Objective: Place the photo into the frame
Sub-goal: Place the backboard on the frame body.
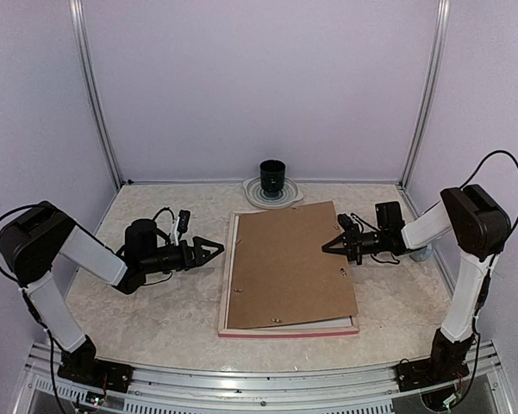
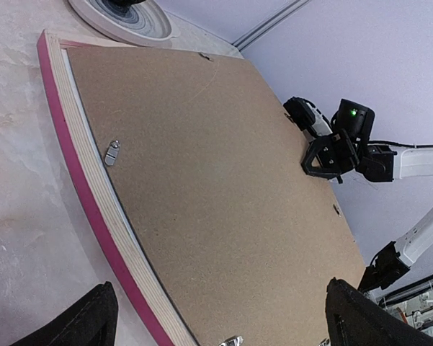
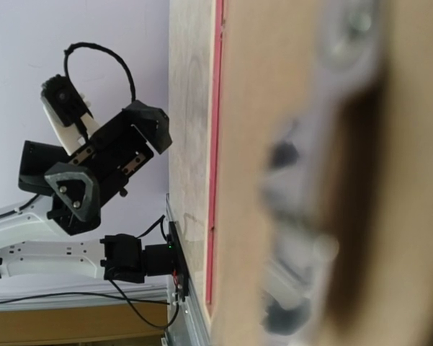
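Note:
The frame [image 1: 227, 285] lies face down in the middle of the table, with its pink rim [image 2: 79, 180] and pale wood back showing. A plain brown backing board [image 1: 289, 263] covers its back, slightly askew. The photo is hidden. My left gripper [image 1: 214, 251] hovers just left of the frame with its jaws wide open and nothing between them; its fingers [image 2: 94, 317] frame the board in the left wrist view. My right gripper [image 1: 327, 247] is shut, its tip at the board's right edge. The right wrist view is blurred, close over the board, with the pink rim [image 3: 215, 144] showing.
A dark cup [image 1: 272, 177] stands on a white plate [image 1: 252, 197] at the back, just behind the frame. Small metal turn clips [image 2: 112, 153] sit along the frame's back. Walls enclose the table on three sides, and a metal rail [image 1: 267, 375] runs along the near edge.

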Tool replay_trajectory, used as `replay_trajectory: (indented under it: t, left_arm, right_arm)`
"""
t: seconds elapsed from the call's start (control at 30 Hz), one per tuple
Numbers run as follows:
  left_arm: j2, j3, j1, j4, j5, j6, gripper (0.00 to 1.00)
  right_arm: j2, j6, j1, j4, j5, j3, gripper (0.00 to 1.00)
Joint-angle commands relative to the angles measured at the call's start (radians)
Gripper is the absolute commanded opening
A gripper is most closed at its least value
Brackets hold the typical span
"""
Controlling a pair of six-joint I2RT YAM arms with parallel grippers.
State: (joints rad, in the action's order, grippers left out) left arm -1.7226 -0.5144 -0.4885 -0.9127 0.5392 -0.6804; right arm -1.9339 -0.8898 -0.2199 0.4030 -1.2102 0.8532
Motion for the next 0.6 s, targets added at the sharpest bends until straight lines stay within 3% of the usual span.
replay_trajectory:
  t: [0.0,0.57]
  left_arm:
    - [-0.009,-0.009,0.007,-0.026,0.013,-0.001,0.99]
    - [-0.036,-0.018,0.004,-0.037,0.029,-0.013,0.99]
  right_arm:
    - [0.024,0.032,-0.009,-0.015,-0.028,0.004,0.0]
    - [-0.032,0.066,-0.044,-0.047,0.004,0.06,0.0]
